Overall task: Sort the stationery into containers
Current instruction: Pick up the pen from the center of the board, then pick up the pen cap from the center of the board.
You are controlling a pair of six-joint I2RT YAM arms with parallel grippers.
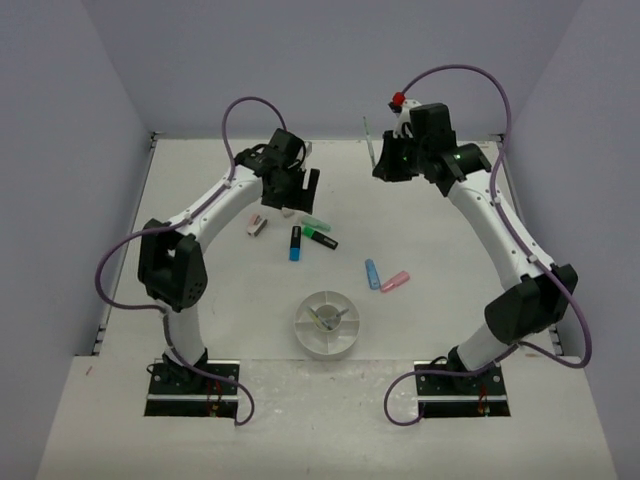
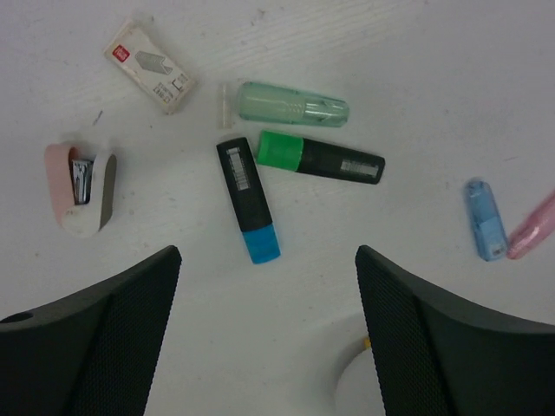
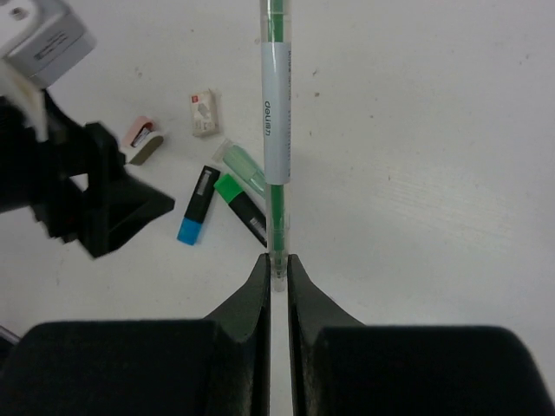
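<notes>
Overhead, pale walls are enclosing a white table (image 1: 440, 230), and one divided dish (image 1: 327, 322) is sitting near the front, between the two arms. Under the left wrist, five highlighters (image 2: 248, 199), a small stapler and a box of staples are lying loose, while the left claw (image 2: 267, 260) is gaping wide, holding nothing. At the right wrist, the right claw (image 3: 277, 264) is pinching one green pen (image 3: 276, 130) by its end.

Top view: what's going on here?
Sorting is partway. The right claw is shut on a green pen, held up off the table. The left claw is open and empty, hovering over the blue-capped highlighter and green-capped highlighter. A blue piece and a pink piece lie loose mid-table. The white divided dish already holds an item or two.
</notes>
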